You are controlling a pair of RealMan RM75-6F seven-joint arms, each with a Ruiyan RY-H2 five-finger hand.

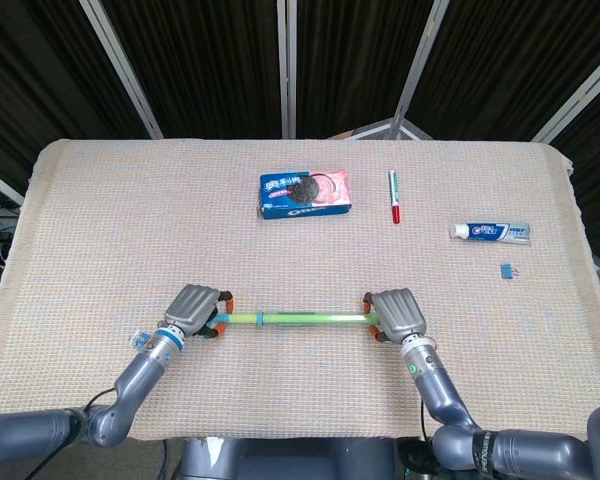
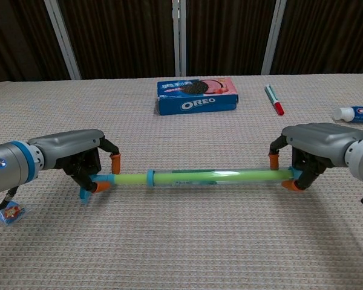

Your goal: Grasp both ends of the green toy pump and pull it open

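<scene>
My left robot hand [image 2: 78,162] and right robot hand [image 2: 311,151] each grip an end of the green toy pump [image 2: 199,177], seemingly light, stiff, smooth plastic, best held at its end caps.

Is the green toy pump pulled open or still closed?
Still closed: the green toy pump shows only a short piece between its blue collar and the left hand; the right hand grips the other end.

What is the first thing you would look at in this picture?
The long green toy pump near the front of the table, stretched between two robot hands. The left hand grips its blue-handled end and the right hand grips the other end. After that, the blue Oreo box farther back in the middle, with a red-capped marker to its right.
</scene>
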